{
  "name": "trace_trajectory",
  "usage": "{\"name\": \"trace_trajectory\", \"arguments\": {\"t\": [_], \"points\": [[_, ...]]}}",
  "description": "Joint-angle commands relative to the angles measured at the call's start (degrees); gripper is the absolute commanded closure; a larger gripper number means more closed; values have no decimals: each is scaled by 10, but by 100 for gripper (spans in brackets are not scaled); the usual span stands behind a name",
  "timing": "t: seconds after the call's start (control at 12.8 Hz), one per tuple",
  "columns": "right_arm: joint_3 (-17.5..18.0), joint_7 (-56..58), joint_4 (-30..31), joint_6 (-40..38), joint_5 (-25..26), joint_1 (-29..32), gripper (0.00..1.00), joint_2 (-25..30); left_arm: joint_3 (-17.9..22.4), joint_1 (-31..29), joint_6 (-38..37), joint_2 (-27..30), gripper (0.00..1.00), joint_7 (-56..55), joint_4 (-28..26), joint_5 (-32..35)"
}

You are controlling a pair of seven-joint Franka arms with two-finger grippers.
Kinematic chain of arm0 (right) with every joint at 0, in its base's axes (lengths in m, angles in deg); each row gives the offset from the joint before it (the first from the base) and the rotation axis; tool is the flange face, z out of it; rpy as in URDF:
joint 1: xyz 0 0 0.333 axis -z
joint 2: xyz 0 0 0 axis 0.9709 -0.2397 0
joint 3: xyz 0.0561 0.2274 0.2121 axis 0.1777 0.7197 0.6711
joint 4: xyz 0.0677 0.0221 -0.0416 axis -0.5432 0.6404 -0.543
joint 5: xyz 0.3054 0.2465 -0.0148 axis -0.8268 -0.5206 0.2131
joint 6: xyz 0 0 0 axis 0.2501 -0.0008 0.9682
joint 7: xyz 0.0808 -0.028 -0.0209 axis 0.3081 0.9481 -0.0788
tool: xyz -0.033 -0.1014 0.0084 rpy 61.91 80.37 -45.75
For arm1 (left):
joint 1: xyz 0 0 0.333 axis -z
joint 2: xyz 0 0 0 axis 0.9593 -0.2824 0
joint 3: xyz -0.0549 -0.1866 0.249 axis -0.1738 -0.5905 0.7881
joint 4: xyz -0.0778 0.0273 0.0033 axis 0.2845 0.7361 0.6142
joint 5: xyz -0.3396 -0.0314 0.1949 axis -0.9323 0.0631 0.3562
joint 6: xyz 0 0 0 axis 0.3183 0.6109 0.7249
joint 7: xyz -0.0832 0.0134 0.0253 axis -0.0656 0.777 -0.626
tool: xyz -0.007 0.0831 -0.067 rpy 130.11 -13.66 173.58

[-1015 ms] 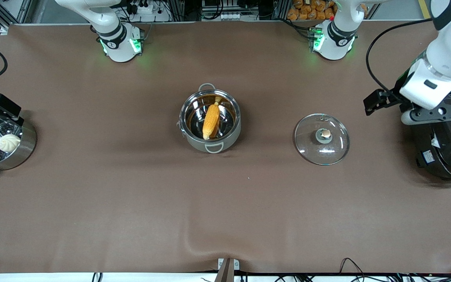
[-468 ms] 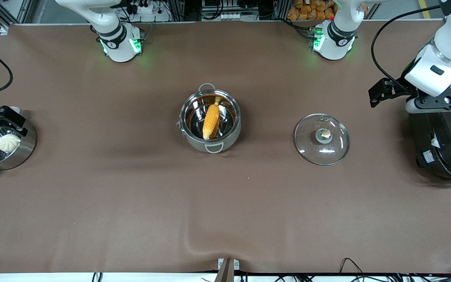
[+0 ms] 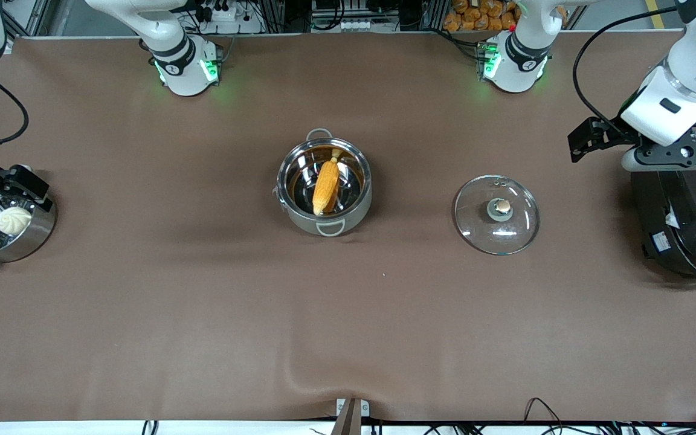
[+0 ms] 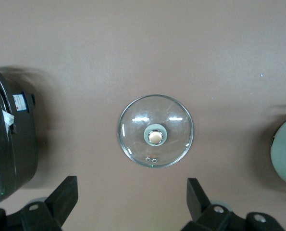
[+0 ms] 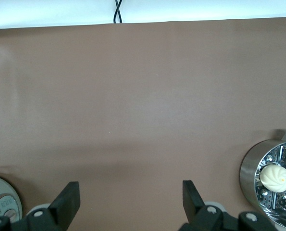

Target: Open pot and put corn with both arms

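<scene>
Task looks essentially finished: pot (image 3: 324,184) sits open mid-table, corn (image 3: 326,185) lies inside it, leaning aslant with the pale stub end toward the robots' bases, tip down toward the front camera. Lid (image 3: 496,206) is off, flat on the cloth, knob up, well apart from the pot toward the left arm's end of the table. Nothing of the task is held. Left gripper (image 4: 131,198) is up in the air at the left arm's end, over the edge of the rice cooker (image 3: 684,223); its wrist view shows the fingers spread wide and empty, the lid framed between them far below. Right gripper (image 5: 127,199) is at the right arm's end, over the cloth just beside the steamer pot (image 3: 35,227); fingers also parted, gripping nothing. Step in hand, as I judge it: both arms pulled away clear of the work, idle or parking. Next move calls for little, probably just settling to rest; no regrasp seems needed unless the lid is meant to go back, which the task doesn't ask. Containers: pot holds the corn only; steamer pot holds a white bun (image 3: 14,220) on its perforated insert; rice cooker is partly under the left arm, contents can't tell.
</scene>
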Motion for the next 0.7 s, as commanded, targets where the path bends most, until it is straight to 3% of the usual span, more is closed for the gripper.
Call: {"name": "trace_trajectory", "arguments": {"t": [0.0, 0.62], "points": [[4, -8, 23, 0, -9, 1, 6, 21, 18, -9, -3, 21, 0, 61, -17, 5], [12, -15, 36, -3, -9, 2, 6, 23, 29, -8, -33, 22, 0, 67, 9, 2]]}}
